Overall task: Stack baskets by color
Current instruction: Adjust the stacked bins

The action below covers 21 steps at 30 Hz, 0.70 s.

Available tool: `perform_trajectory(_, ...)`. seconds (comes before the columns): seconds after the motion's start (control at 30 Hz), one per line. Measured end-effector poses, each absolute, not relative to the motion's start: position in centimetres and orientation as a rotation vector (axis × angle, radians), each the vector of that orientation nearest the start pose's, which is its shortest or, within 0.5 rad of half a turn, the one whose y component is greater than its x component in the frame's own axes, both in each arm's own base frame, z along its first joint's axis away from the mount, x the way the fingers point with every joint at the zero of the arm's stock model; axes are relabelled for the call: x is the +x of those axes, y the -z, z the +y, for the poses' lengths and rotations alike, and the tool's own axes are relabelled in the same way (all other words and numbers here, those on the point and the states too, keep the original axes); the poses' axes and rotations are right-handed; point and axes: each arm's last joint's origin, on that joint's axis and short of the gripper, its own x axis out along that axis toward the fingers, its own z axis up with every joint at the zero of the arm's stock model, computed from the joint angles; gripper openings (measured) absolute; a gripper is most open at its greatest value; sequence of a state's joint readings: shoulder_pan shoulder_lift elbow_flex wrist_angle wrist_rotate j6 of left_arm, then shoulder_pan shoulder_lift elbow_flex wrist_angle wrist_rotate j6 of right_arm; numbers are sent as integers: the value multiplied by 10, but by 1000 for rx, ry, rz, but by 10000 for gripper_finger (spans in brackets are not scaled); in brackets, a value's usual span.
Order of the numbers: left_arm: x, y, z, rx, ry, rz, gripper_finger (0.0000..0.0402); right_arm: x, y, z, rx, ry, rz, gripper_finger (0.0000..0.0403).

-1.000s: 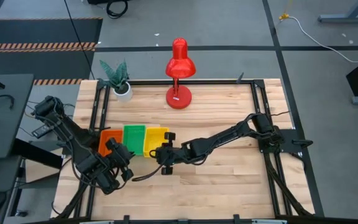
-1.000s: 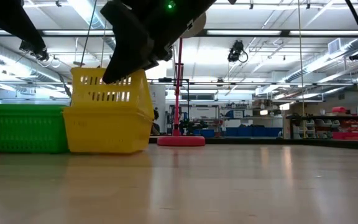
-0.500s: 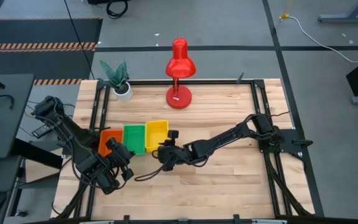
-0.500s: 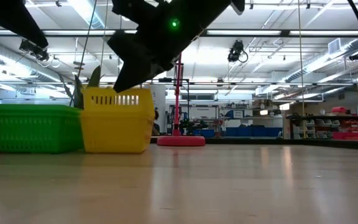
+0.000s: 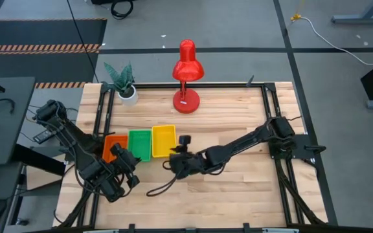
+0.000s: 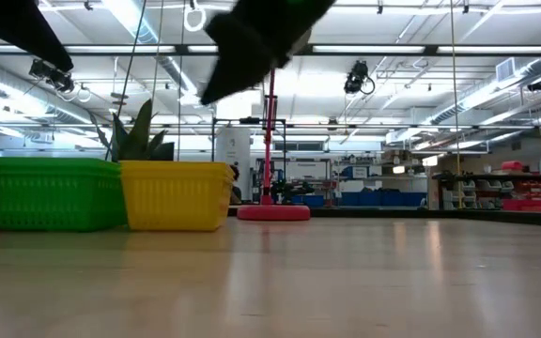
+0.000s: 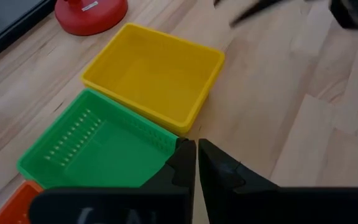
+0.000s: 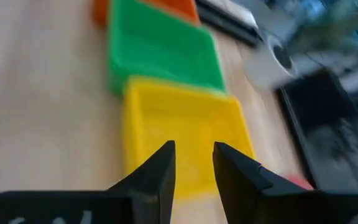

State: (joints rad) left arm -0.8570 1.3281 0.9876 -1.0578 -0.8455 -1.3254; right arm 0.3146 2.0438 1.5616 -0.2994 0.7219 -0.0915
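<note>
Right gripper hangs just right of the basket row, clear of the tabletop, fingers parted with a gap between them and nothing in it. Arm reaches in from the right edge of the pale wooden table.

Left gripper sits at the near left, just in front of the baskets; fingers pressed together, empty.

Three shallow rectangular plastic mesh baskets stand side by side on the left half of the table, walls touching or nearly so:
- orange mesh basket leftmost, partly under the left arm.
- green mesh basket in the middle.
- yellow mesh basket rightmost, flat on the wood, upright, interior empty.

How many baskets nest in each pile is hard to read from these angles.

Far side: red desk lamp with round base, near centre. Small potted plant in a white pot at the far left corner.
</note>
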Motion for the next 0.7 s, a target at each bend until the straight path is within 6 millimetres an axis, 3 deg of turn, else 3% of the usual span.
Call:
perform_trajectory(0.17,162,-249,-154,-184,-533,697,25,422,-213,81,-397,529,851,93)
perform_trajectory(0.3,162,-249,-154,-178,-538,681,21,423,-186,28,-220,661,863,71)
perform_trajectory(0.47,163,-249,-154,-181,-537,678,19,419,-152,-27,42,637,778,37)
perform_trajectory(0.6,163,-249,-154,-182,-536,677,22,416,-139,-43,189,525,673,10)
perform_trajectory(0.7,163,-249,-154,-183,-536,677,22,415,-135,-38,243,461,663,5)
